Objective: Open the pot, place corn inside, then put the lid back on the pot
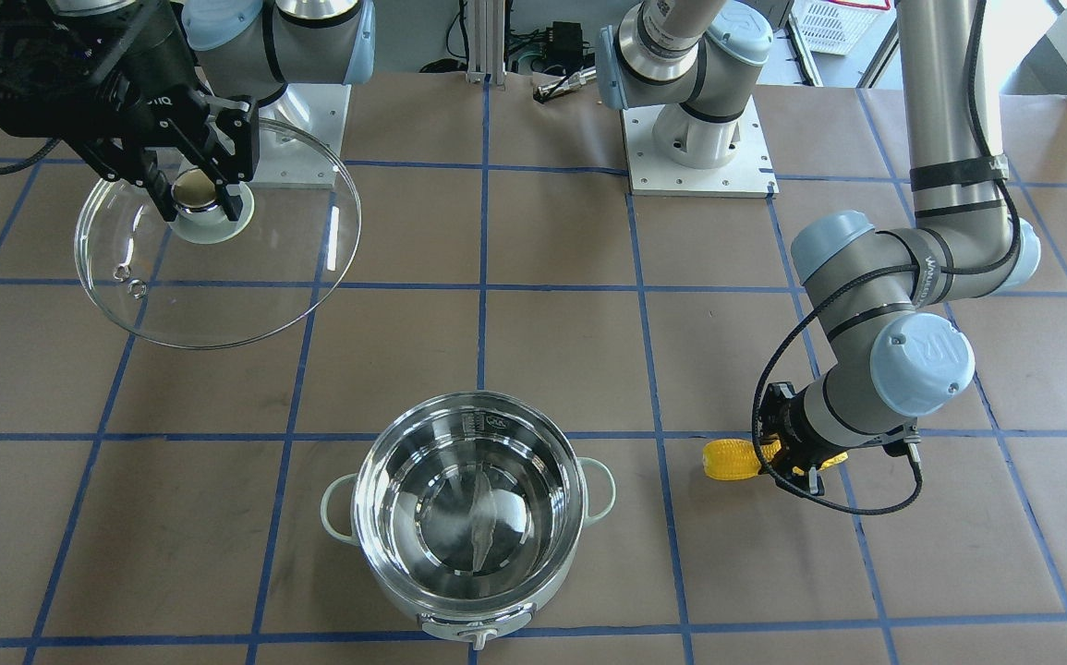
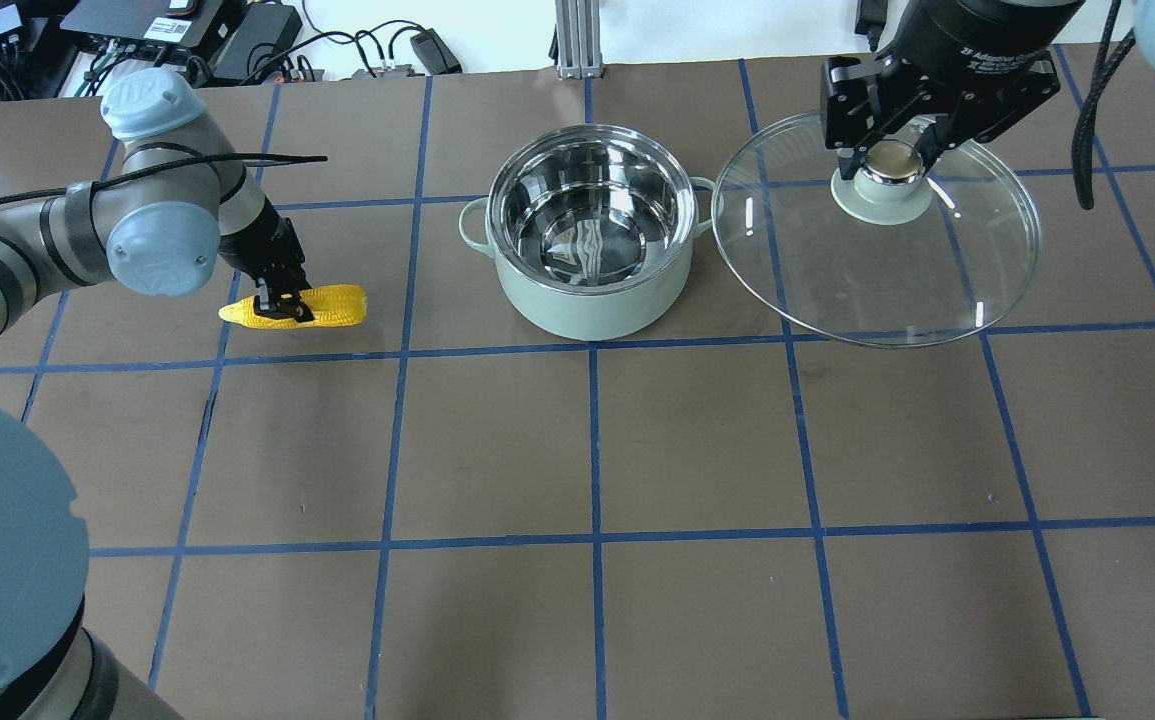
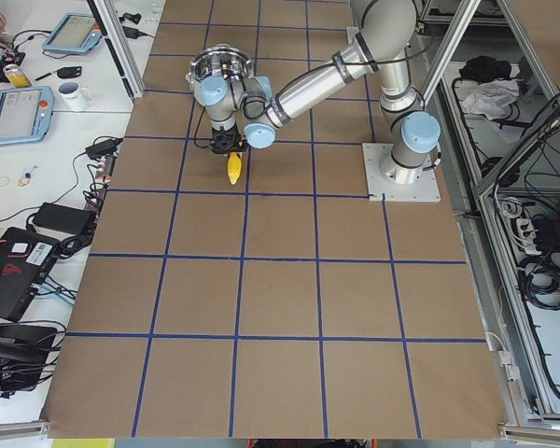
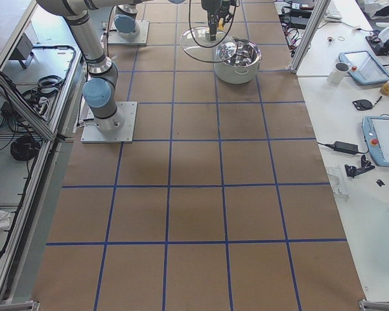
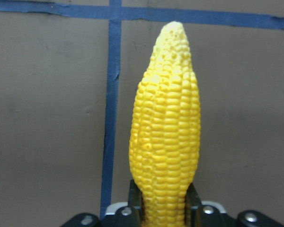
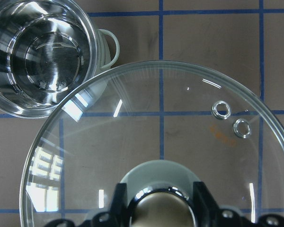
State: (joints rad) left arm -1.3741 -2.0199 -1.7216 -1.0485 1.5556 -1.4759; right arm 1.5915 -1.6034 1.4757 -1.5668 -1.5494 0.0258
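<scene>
The pot (image 2: 589, 232) stands open and empty on the table, also in the front view (image 1: 468, 526) and the right wrist view (image 6: 42, 56). My right gripper (image 2: 894, 160) is shut on the knob of the glass lid (image 2: 877, 250) and holds it in the air to the pot's right; the lid also shows in the front view (image 1: 219, 240) and the right wrist view (image 6: 161, 142). My left gripper (image 2: 282, 297) is shut on the yellow corn (image 2: 307, 307), low over the table to the pot's left. The left wrist view shows the corn (image 5: 165, 137) between the fingers, tip pointing away.
The table is brown paper with a blue tape grid (image 2: 592, 440). The two arm bases (image 1: 699, 139) stand on white plates at the robot's side. Cables and electronics (image 2: 187, 30) lie beyond the far edge.
</scene>
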